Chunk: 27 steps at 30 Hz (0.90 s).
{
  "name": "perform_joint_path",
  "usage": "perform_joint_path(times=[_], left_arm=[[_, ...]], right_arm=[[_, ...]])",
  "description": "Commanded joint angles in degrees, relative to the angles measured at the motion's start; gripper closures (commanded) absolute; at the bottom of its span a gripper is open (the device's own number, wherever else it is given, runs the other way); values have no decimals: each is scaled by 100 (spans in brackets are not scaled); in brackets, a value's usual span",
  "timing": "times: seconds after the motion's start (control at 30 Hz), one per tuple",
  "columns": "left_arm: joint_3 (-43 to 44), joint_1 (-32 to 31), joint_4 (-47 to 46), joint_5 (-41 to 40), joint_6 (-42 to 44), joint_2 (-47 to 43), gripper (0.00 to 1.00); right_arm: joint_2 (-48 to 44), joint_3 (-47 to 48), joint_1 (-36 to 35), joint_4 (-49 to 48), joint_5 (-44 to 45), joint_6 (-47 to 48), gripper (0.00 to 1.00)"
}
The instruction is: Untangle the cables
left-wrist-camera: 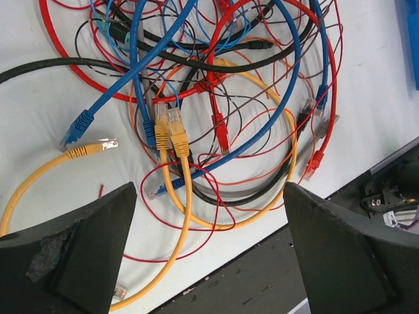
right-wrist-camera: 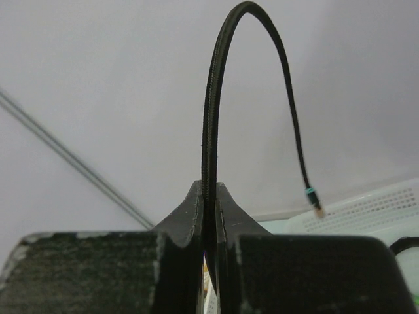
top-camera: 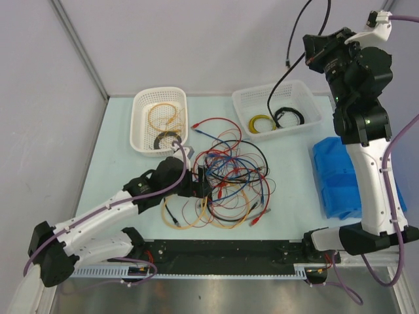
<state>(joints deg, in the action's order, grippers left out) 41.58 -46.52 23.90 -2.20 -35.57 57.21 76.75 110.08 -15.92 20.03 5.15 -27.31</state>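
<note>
Overhead only: black cable [top-camera: 280, 82] enters basket [top-camera: 311, 98].

Pale blue-green desk [top-camera: 111, 150], white slotted basket [top-camera: 139, 124] at its far left, second white basket [top-camera: 242, 111] at far right, blue plastic bin [top-camera: 330, 176] near right edge, black rail [top-camera: 222, 252] along near edge, grey walls [top-camera: 196, 39] behind.

Pale blue-green worktop [top-camera: 118, 170], loose tangle of red, blue, yellow and black cables [top-camera: 229, 176] spread over its middle, left white basket [top-camera: 137, 127] towards the far side, right white basket [top-camera: 241, 110] along the far edge, blue plastic bin [top-camera: 340, 176] by the right edge, well apart from the tangle
</note>
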Motion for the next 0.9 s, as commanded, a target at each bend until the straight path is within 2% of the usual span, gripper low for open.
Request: perform_joint_path(times=[0.0, 0.17, 0.4, 0.63, 0.7, 0.77, 0.8, 0.83, 0.87], left_arm=[[-115, 21, -193, 114, -11, -210, 0], [-300, 29, -254, 176, -99, -245, 0], [-502, 29, -386, 334, -213, -219, 0], [-555, 29, -360, 281, -205, -149, 1], [-537, 29, -342, 272, -196, -70, 1], [-485, 29, -281, 264, -178, -17, 0], [-467, 29, -255, 238, -143, 35, 0], [-432, 29, -220, 237, -126, 44, 0], [-388, 29, -158, 237, -125, 62, 0]], right_arm=[[393, 311, 335, -597, 39, -248, 100], [727, -56, 555, -1087, -66, -406, 100], [1078, -1524, 520, -2231, -58, -907, 100], [1947, -2096, 590, -2170, 443, -1118, 100], [2176, -2044, 617, -2100, 408, -1119, 100], [2537, -1677, 643, -1584, 320, -909, 100], [2660, -1492, 660, -1338, 225, -812, 96], [2791, -1333, 687, -848, 15, -767, 78], [2923, -1184, 739, -669, -66, -776, 68]])
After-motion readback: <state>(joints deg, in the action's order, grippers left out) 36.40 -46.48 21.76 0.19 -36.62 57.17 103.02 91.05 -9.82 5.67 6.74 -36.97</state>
